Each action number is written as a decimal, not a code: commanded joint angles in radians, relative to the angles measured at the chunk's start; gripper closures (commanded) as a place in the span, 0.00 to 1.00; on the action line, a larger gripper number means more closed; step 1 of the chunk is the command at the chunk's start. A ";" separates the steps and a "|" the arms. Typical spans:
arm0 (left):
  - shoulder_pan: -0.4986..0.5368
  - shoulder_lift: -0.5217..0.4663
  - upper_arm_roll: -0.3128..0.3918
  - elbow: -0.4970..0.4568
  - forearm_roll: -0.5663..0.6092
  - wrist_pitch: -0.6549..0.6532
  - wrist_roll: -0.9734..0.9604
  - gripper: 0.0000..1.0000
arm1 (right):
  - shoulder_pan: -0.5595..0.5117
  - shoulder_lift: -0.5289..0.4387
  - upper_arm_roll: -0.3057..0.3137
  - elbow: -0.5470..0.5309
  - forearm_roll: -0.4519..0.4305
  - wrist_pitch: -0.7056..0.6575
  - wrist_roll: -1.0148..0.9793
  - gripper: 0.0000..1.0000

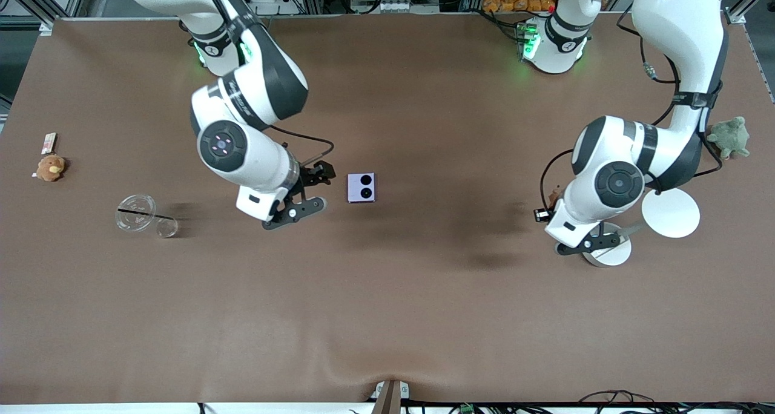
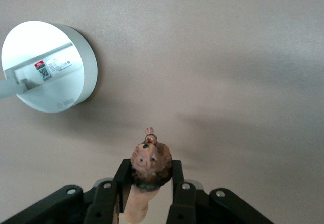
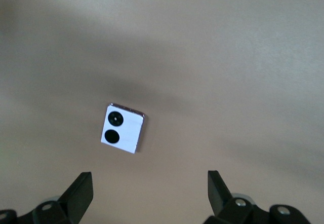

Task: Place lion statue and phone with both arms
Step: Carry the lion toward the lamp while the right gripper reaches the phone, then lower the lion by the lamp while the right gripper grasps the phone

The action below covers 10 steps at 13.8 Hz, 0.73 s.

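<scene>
We found the lion statue (image 2: 148, 165) clamped between the left gripper's (image 2: 147, 193) fingers, in the air over bare table near a white round device (image 2: 55, 67). The phone (image 1: 361, 187) lay flat mid-table, camera circles up. The right gripper (image 1: 306, 191) hovered just beside it, jaws spread wide, holding nothing.

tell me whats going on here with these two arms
The left pincer is shut on the lion statue and holds it up over the table, near a round white disc at the left arm's end. The right pincer is open and hangs just beside the phone, which lies flat on the table with its two camera circles facing up. The phone has not been picked up yet.
</scene>
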 commanded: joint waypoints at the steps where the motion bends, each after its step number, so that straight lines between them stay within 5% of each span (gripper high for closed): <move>1: 0.044 -0.027 -0.012 -0.077 0.006 0.086 0.063 1.00 | 0.010 0.032 -0.007 0.012 0.051 0.054 0.057 0.00; 6: 0.086 0.002 -0.011 -0.126 0.018 0.200 0.153 1.00 | 0.124 0.069 -0.012 -0.004 -0.004 0.127 0.356 0.00; 10: 0.086 0.026 -0.011 -0.142 0.019 0.255 0.163 1.00 | 0.165 0.127 -0.008 -0.033 -0.002 0.165 0.369 0.00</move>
